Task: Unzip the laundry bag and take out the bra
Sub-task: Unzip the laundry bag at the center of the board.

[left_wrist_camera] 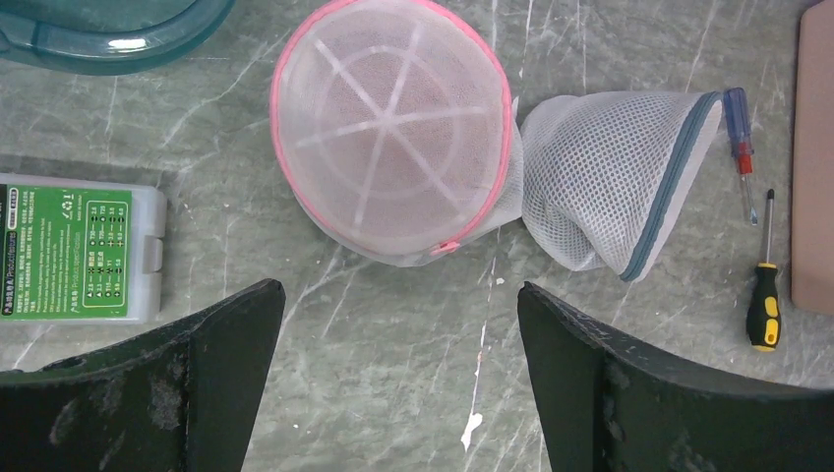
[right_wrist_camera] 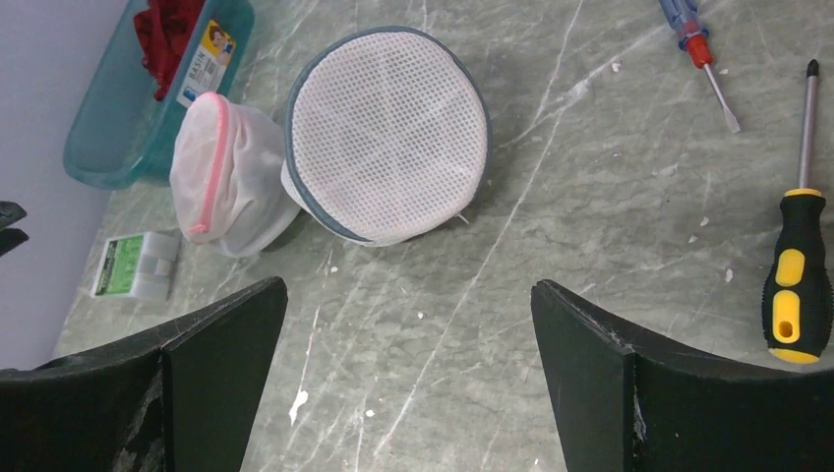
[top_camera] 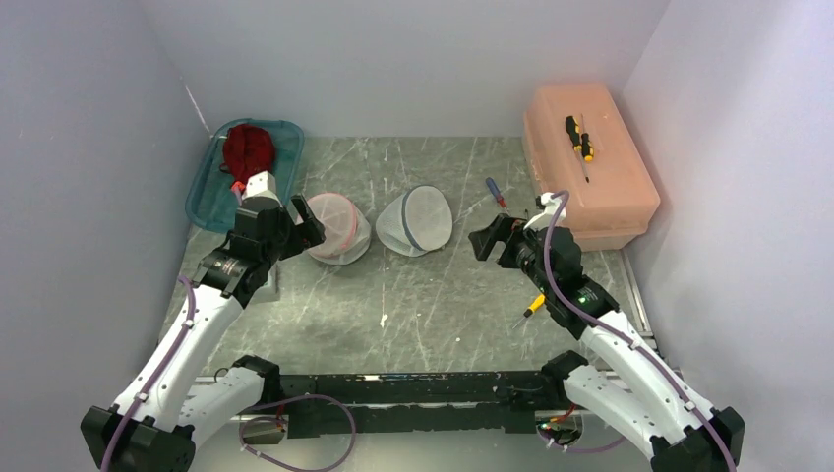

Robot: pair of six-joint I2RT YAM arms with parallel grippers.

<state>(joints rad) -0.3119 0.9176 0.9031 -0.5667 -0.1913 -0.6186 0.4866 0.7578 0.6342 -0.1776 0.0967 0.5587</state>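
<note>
Mesh, dome-shaped and pink-trimmed, one laundry bag (top_camera: 337, 226) sits left of centre in the overhead view. It nearly touches a second, grey-trimmed laundry bag (top_camera: 416, 220) just to its right. Both lie on the green marbled table (top_camera: 413, 295) and their zips look closed. The bra cannot be made out through the mesh.

The left gripper (top_camera: 307, 226) hovers at the pink bag's left edge, jaws spread wide and holding nothing. In its wrist view the bag fills the upper middle, above the two dark fingers. The right gripper (top_camera: 487, 239) hangs to the right of the grey bag, apart from it, equally wide and empty.

A teal tray (top_camera: 208, 192) in the upper left holds a red garment (top_camera: 246, 147). A salmon toolbox (top_camera: 600, 187) at upper right carries a yellow-and-black screwdriver (top_camera: 580, 138). A blue-and-red screwdriver (top_camera: 495, 191) lies between the grey bag and the toolbox. Another yellow-handled screwdriver (top_camera: 532, 305) lies below the right gripper. A green-labelled plastic case (left_wrist_camera: 79, 246) rests at the left of the left wrist view.
</note>
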